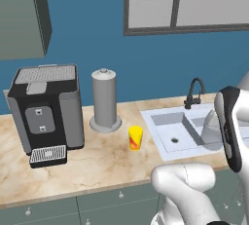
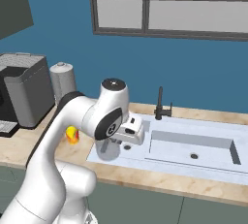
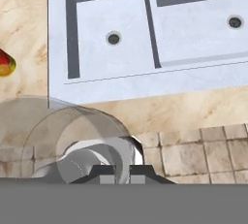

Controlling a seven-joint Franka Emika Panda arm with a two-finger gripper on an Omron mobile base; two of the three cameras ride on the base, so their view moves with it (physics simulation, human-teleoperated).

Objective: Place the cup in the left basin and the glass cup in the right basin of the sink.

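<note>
The gripper (image 3: 118,177) is clamped on the rim wall of the glass cup (image 3: 72,140), carried above the sink (image 3: 57,48) front edge. Glass looks light, stiff, slick and breakable; the thin wall pinch suits it. At eleven o'clock stands the cup (image 1: 135,137) on the counter (image 1: 73,170), light and rigid, best grasped across its tapered sides

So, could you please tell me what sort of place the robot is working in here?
A home kitchen, rendered: a marble-look counter with a double sink and black faucet, a coffee machine on the counter, and a window above.
</note>
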